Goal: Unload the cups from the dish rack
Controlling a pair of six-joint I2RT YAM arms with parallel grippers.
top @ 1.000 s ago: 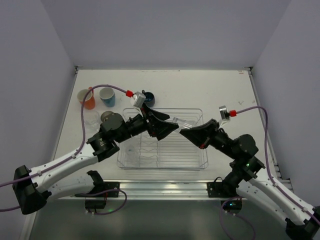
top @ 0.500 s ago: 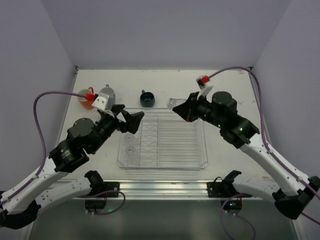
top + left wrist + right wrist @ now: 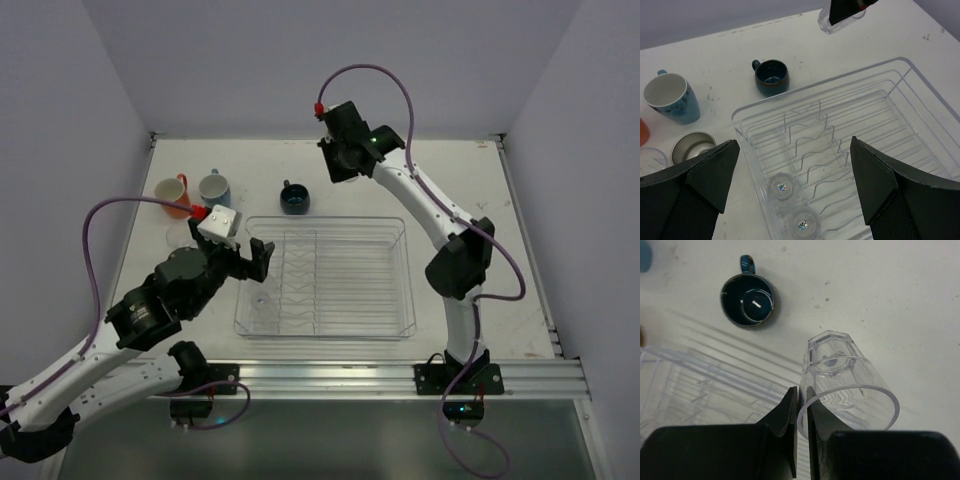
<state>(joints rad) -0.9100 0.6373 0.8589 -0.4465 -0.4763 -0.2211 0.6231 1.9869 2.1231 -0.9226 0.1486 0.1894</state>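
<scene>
I see the dish rack [image 3: 350, 285], a clear plastic tray with thin wire dividers, in the middle of the table. Two clear tumblers [image 3: 781, 187] stand in its near-left part. Just behind it the dark blue cup [image 3: 294, 200] stands upright. To the left of the rack are the light blue mug [image 3: 213, 188], the orange mug [image 3: 175, 196], a tan cup [image 3: 692, 146] and one clear glass [image 3: 182, 236]. A faceted tumbler [image 3: 845, 390] hangs above the table, its rim pinched in the right gripper [image 3: 803, 399].
</scene>
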